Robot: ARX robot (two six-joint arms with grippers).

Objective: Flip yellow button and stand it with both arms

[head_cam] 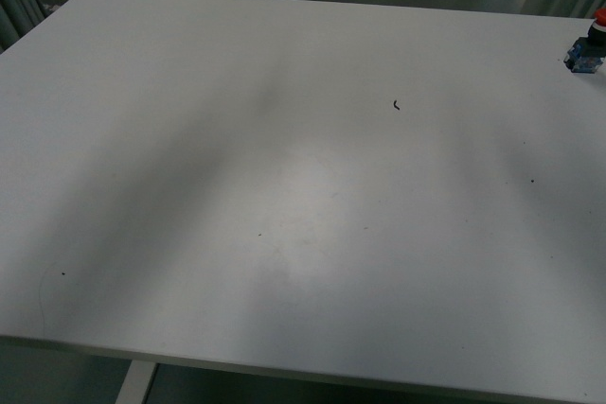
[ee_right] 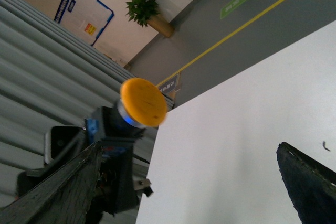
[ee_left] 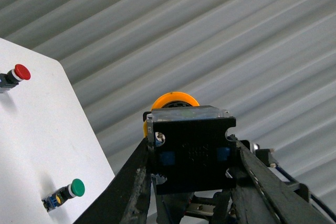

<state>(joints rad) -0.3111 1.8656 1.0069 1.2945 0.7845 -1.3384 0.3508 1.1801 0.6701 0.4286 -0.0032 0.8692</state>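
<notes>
Left claw point(ee_left: 191, 167), held up clear of the counter point(head_cam: 284, 196): you see its fingers clamped on the block body of the yellow button point(ee_left: 189, 145), with the cap pointing away from the wrist. Right claw point(ee_right: 189, 148): spread wide, gripping nothing, facing that cap. You count one yellow button, one red button point(ee_left: 14, 75) and one green button point(ee_left: 65, 193); the latter two stand upright on the counter.

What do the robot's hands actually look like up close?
The left end effector and right end effector are each two long, angular black fingers with rough, grainy surfaces. A thin dark cable runs beside the left one.
</notes>
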